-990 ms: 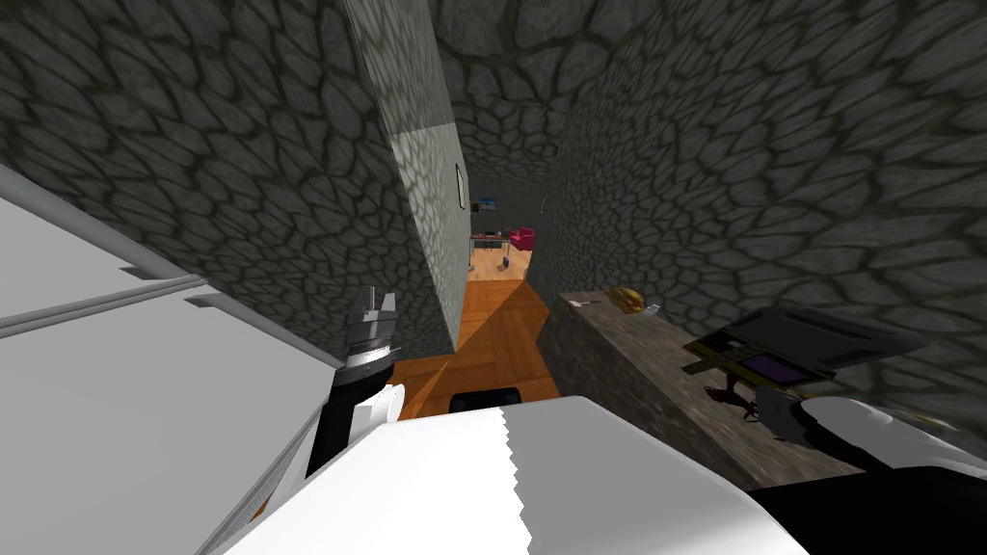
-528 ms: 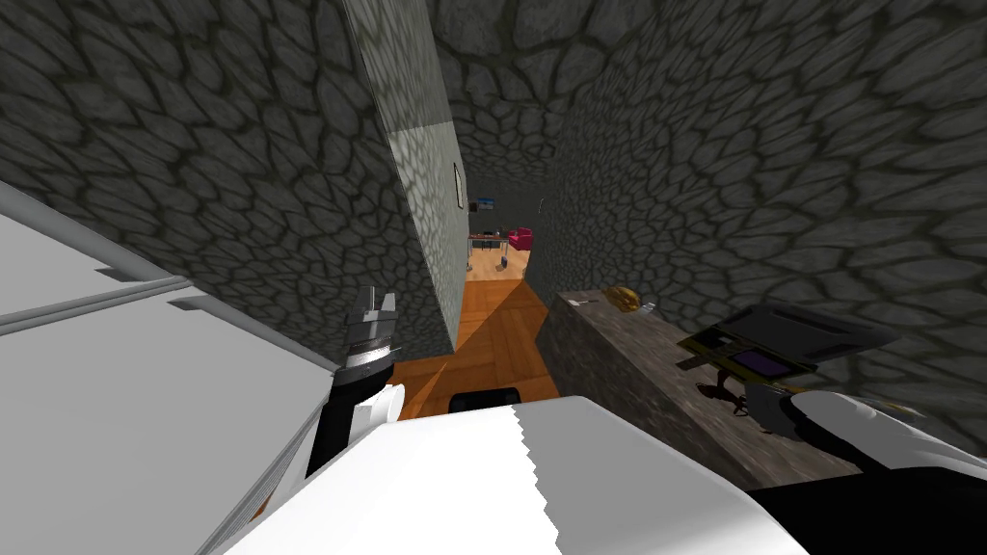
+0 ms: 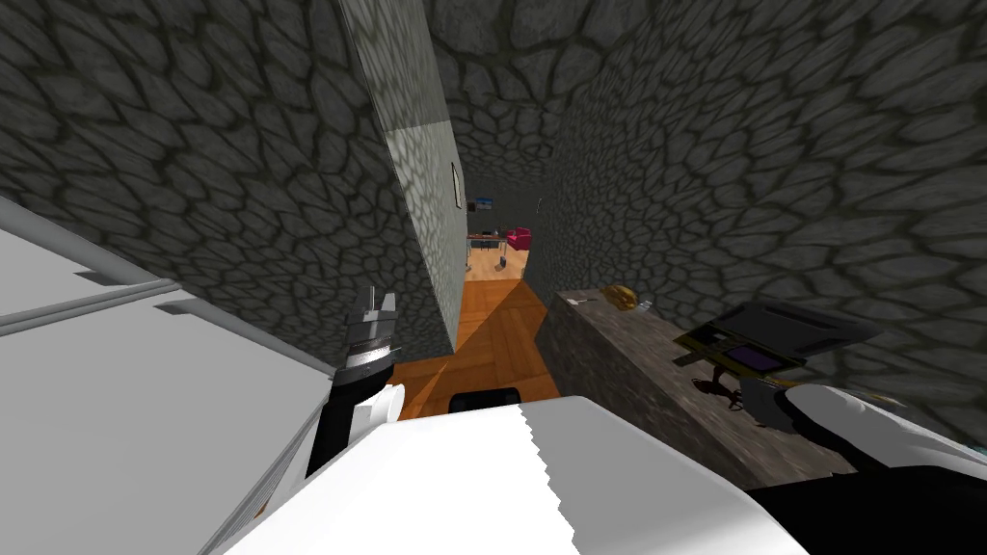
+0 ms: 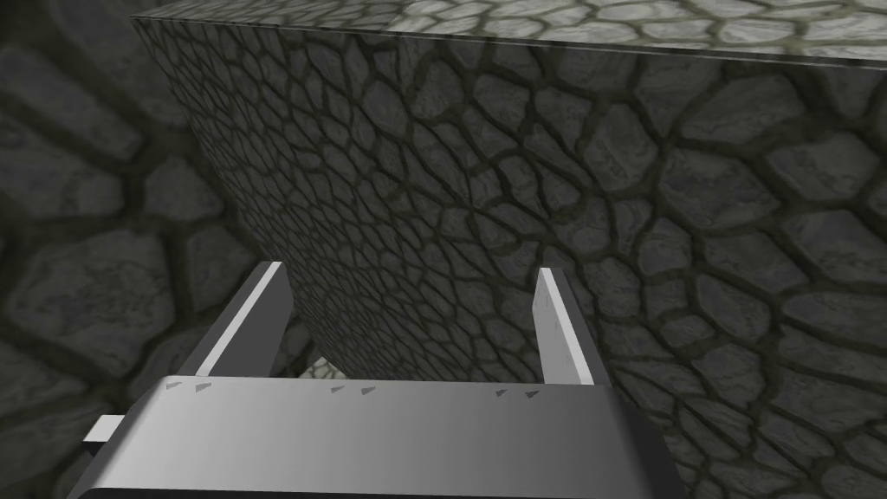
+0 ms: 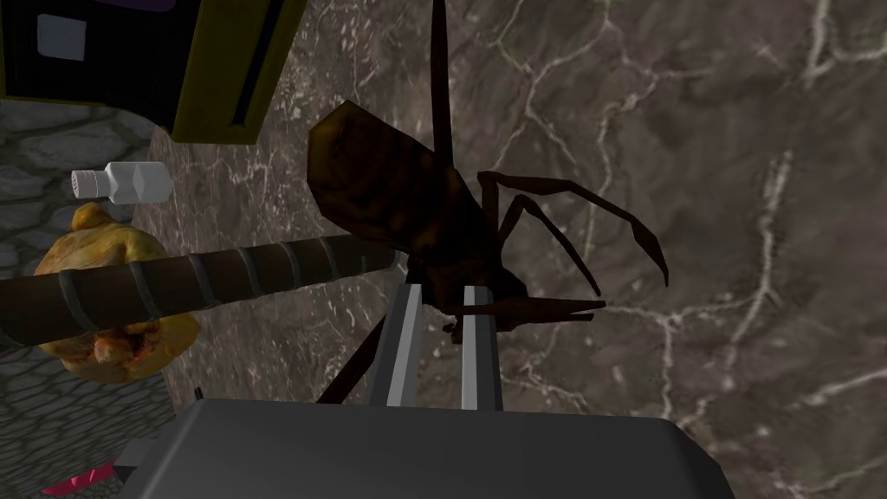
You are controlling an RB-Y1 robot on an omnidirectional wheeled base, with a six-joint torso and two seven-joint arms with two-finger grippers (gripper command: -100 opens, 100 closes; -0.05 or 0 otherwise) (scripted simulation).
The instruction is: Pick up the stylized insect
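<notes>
Two thin fingers of the right gripper [image 5: 442, 299] are pinching the brown insect [image 5: 390, 191] at its narrow front end, drawn nearly together, probably because the spindly legs are offering no firm hold. It is sitting low over the marbled counter [image 5: 736, 173]; whether touching, I cannot tell. Meanwhile the left gripper [image 4: 411, 270] is hanging wide apart, holding nothing, aside.

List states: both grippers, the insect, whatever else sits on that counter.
Left gripper: open, empty.
Right gripper: shut on the insect.
Insect: gripped at one end, over the counter; cannot tell if lifted.
Bottle: standing upright.
Yellow lump: untouched.
Black-and-yellow box: beside the insect, untouched.
</notes>
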